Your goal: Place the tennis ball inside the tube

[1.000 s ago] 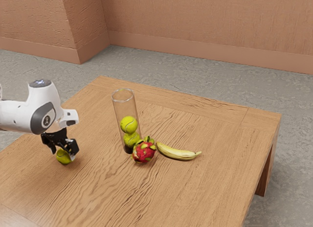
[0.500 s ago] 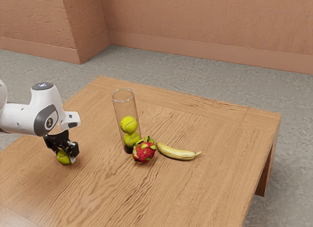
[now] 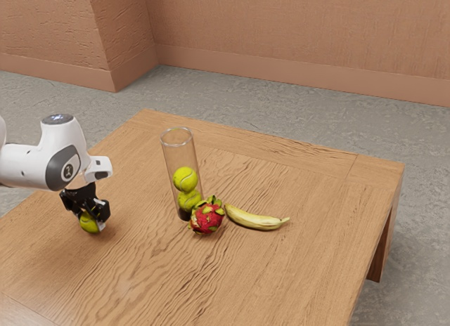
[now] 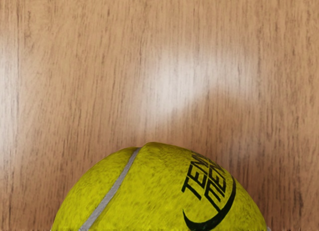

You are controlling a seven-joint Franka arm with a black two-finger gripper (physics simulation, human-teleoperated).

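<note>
Clenched in the gripper (image 3: 90, 219), from two sides: the tennis ball (image 3: 89, 225), low at the table (image 3: 302, 270) near the exterior view's left. Gripped by the flanks, probably to free the underside for a drop through a round mouth. Well apart from there, toward the exterior view's right, the clear tube (image 3: 169, 161), upright and open at the top, as if set to receive. Inside, an upper ball (image 3: 185, 179) stacked on a lower ball (image 3: 188, 200), with room above for one more. Close by its foot, a red fruit (image 3: 207, 219), then a banana (image 3: 254, 220), likely only clutter. Needed next, presumably: a lift above the rim, to avoid tipping the tube. Underneath, brown grained wood, glossy in the wrist view; beyond, grey floor (image 3: 429, 164) and salmon-coloured walls (image 3: 281, 31), meeting in a corner.
</note>
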